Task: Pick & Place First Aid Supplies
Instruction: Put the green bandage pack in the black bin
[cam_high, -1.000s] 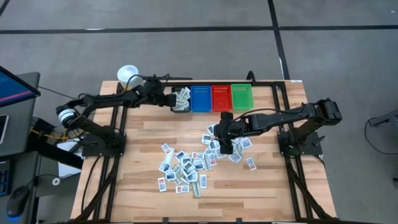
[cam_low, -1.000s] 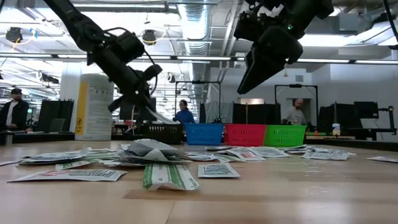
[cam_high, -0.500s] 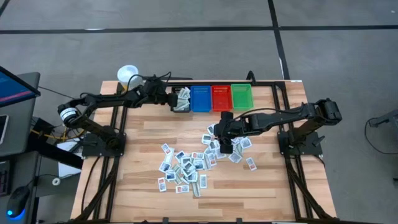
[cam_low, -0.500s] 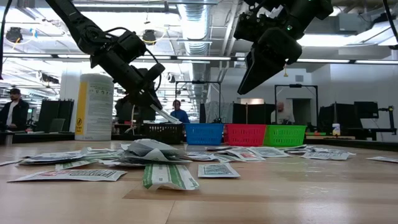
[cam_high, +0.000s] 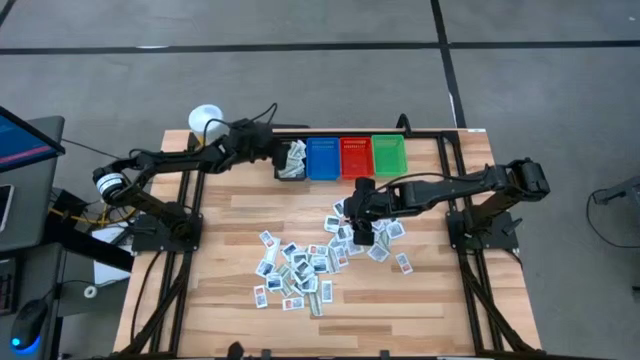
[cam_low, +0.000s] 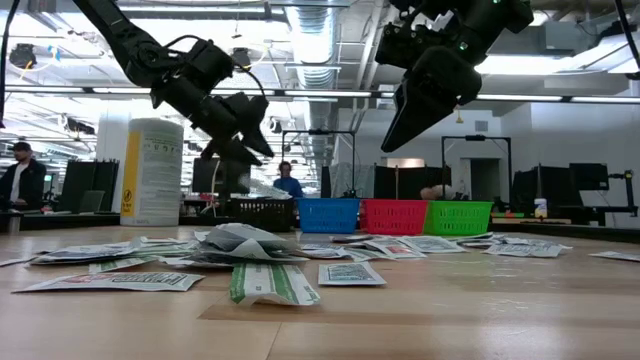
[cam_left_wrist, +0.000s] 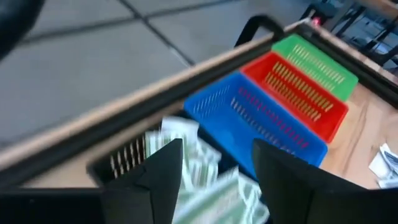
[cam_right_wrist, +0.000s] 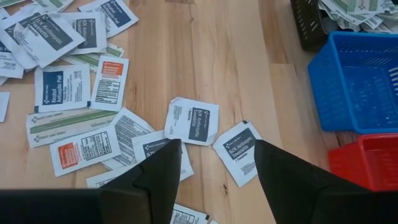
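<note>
- Nearest me in the low view, the packets (cam_low: 265, 280) lay scattered flat on the wooden table (cam_high: 420, 300); from above they formed a loose spread (cam_high: 300, 268) around the table's middle.
- I saw the right gripper (cam_high: 362, 238) hanging above the far right part of that spread, jaws standing wide, nothing between them.
- Through the right wrist view, a white packet with a dark label (cam_right_wrist: 192, 121) and a second one (cam_right_wrist: 239, 152) lay just beside each other on bare wood, between the two dark fingers (cam_right_wrist: 155, 180).
- Further back, I noted the left gripper (cam_high: 272, 157) over the black bin (cam_high: 291, 160) at the left end of the bin row, jaws wide apart and empty.
- Pale green-marked packets (cam_left_wrist: 199, 171) were piled inside that black bin.
- Beside it in line: blue bin (cam_high: 323, 157), red bin (cam_high: 356, 156), green bin (cam_high: 388, 153), all at the table's far edge.
- White tub with yellow label (cam_low: 150, 172) stood at the far left corner.
- Beyond the table, people (cam_low: 18, 180) stood in the room.
</note>
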